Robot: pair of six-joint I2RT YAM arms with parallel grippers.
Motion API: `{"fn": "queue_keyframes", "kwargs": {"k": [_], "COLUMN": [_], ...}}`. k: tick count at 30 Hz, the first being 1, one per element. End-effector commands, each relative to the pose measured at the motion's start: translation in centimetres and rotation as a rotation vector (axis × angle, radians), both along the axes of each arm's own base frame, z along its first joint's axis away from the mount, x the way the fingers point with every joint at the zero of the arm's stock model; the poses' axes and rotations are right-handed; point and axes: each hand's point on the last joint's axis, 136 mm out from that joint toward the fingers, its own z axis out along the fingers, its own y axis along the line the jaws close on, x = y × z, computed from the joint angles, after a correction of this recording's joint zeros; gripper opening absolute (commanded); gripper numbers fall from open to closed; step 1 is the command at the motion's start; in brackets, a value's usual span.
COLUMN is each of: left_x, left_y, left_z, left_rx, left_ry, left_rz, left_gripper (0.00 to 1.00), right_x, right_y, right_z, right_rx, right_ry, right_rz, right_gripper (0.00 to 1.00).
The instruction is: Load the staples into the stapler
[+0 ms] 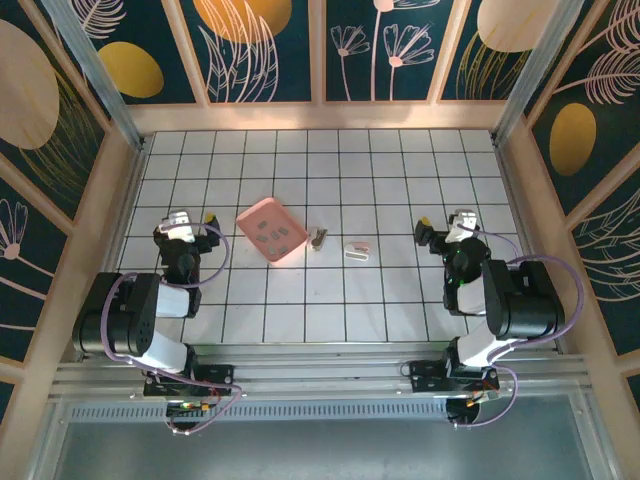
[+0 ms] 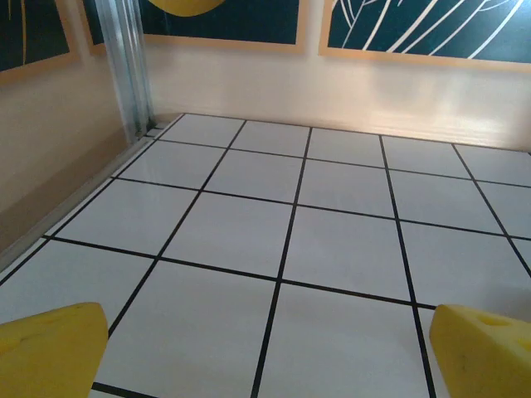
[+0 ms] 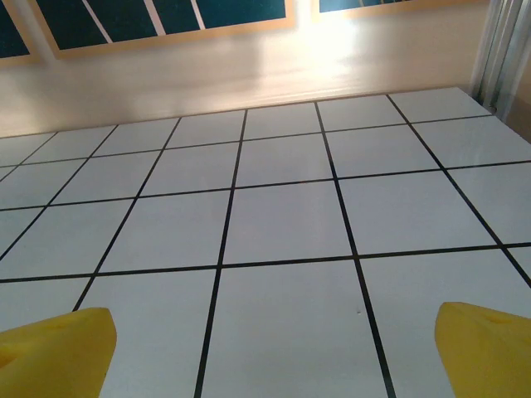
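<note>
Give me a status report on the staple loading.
Left gripper open, right gripper open. Staples in pink tray, stapler to its right. Nothing blocking.

No word, number or brand mark can be read from where I stand on the tiled table (image 1: 400,190) or the pink tray (image 1: 258,215), though fine print would probably blur at this distance.

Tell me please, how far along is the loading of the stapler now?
Nothing looks done yet. The staples lie in the pink tray, and the stapler lies apart from it, to its right in the top view. Nothing is in hand: both arms' jaws are open and empty, away from both. Left: everything, from picking up a staple strip to loading it.
</note>
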Motion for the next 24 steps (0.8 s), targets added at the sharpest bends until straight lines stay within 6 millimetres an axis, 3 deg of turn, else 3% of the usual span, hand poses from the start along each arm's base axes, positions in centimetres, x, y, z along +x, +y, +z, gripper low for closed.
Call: {"fn": "queue_keyframes", "kwargs": {"k": [1,24], "left_x": [0.4,0.4], "left_y": [0.42,0.4], "left_z": [1.36,1.33], "left_rx": [0.012,0.012], "left_ry": [-0.052,-0.051], "left_rz": [0.015,0.015], "left_gripper": [0.99,0.99], "right_x": [0.63,0.71], "right_y": [-0.68,-0.76], "right_z": [1.54,1.46], "right_rx": [0.007,0.013], "right_ry": [-0.059,-0.053], "right_rz": [-0.031,-0.029], "right_gripper": [0.99,0.99]}}
